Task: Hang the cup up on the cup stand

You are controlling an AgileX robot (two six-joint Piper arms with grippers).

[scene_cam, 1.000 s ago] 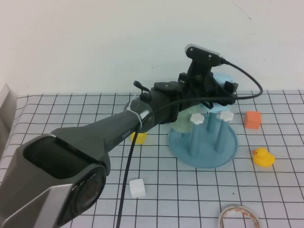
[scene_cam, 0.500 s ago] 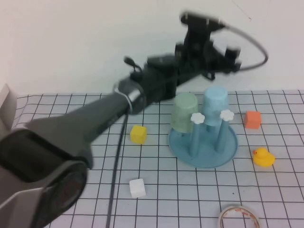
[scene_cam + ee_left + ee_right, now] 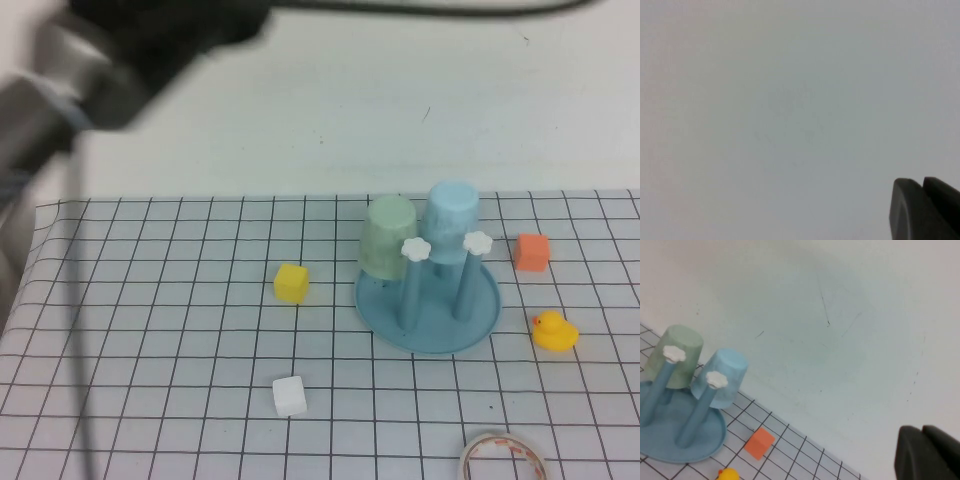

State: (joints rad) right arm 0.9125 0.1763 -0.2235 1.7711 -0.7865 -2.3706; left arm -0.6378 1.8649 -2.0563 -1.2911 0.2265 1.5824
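The sky-blue cup (image 3: pixel 452 220) hangs upside down on a back peg of the cup stand (image 3: pixel 430 325), next to a pale green cup (image 3: pixel 387 238). Two front pegs with white flower caps (image 3: pixel 415 249) stand bare. The right wrist view shows the cup (image 3: pixel 722 377) and the stand (image 3: pixel 695 435) too. My left arm (image 3: pixel 100 70) is a blur raised at the top left, far from the stand. My left gripper (image 3: pixel 922 182) faces the blank wall, fingers together, empty. My right gripper (image 3: pixel 921 430) is shut and empty, off to the right of the stand.
On the grid cloth lie a yellow cube (image 3: pixel 291 282), a white cube (image 3: pixel 289 396), an orange cube (image 3: pixel 531 252), a rubber duck (image 3: pixel 553 331) and a tape roll (image 3: pixel 503 458) at the front edge. A white wall stands behind the table.
My left arm has lifted off the sky-blue cup and swung up and to the left, away from the stand. The cup stays on its peg.
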